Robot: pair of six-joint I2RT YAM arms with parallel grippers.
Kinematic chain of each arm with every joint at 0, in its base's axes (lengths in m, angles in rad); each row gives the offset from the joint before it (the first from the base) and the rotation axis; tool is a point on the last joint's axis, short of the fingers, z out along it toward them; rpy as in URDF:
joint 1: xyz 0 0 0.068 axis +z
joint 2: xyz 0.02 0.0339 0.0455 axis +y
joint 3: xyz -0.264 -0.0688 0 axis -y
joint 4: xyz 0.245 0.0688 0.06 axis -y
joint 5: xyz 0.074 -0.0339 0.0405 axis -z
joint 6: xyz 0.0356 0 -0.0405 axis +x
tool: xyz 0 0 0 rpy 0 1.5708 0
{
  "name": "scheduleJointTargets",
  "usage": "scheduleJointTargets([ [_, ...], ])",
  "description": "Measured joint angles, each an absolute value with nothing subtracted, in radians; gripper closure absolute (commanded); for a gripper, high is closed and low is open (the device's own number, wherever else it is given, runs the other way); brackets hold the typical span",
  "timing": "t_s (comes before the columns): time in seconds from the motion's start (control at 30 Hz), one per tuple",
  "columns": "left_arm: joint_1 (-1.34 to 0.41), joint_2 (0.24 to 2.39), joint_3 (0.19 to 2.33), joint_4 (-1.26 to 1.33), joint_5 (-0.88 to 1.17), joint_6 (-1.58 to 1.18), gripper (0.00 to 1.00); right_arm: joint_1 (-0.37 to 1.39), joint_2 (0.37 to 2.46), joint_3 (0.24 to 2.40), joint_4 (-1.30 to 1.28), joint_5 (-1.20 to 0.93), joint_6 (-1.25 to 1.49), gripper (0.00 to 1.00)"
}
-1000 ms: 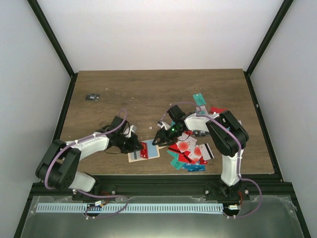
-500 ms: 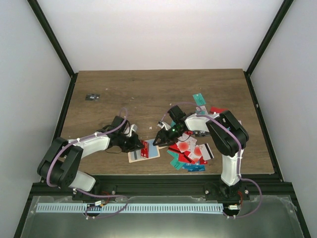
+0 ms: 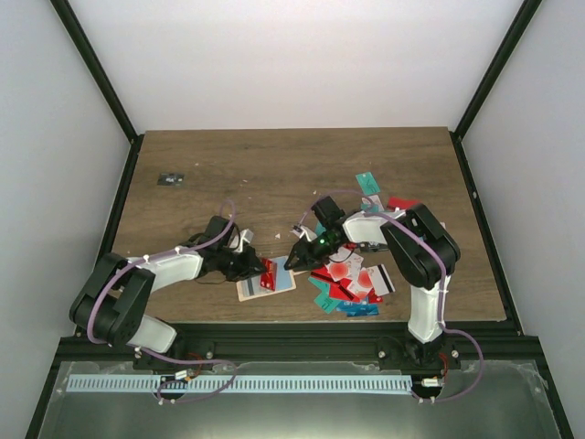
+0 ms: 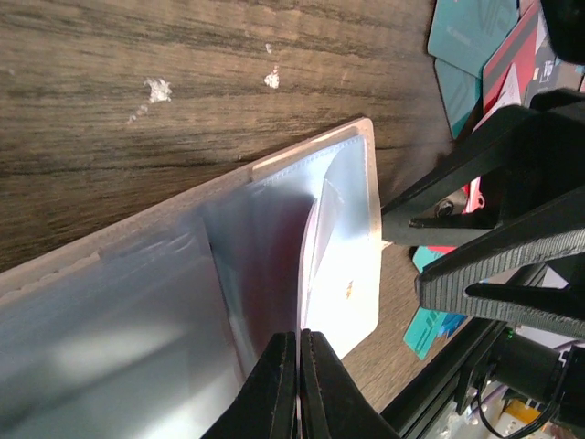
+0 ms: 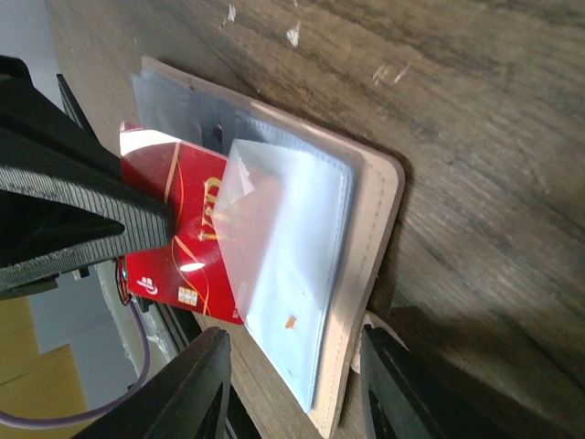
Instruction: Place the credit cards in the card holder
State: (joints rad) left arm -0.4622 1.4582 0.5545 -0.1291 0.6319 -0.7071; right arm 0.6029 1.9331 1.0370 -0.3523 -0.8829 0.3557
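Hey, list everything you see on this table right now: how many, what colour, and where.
card holder: one, beige with clear sleeves, lying open at the near middle of the table
red card: one, red, partly under a clear sleeve of the holder
loose cards: a heap, count unclear, red, teal, blue and white, right of the holder
teal card: one, teal, alone beyond the heap
far red card: one, red, beside the right arm, partly hidden
small dark object: one, dark, far left of the table
table: one, brown wood
left pincer: one, black, shut on the red card
right pincer: one, black, open at the holder's edge
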Motion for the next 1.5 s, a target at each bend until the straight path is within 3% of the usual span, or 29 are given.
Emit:
scheduleJointTargets([
  [0.47, -0.463, 1.457, 0.536, -0.065, 0.597, -0.761, 0.96, 0.601, 1.923, 1.005, -0.331, -0.892, 0.359, 0.65],
  [1.1, -0.527, 1.466, 0.457, 0.123, 0.562, -0.877, 0.96, 0.592, 1.923, 0.941, -0.258, -0.893, 0.458, 0.92],
  [1.5, -0.542, 1.489, 0.411, 0.234, 0.542, -0.942, 0.96, 0.583, 1.937, 0.936, -0.242, -0.915, 0.506, 0.94],
])
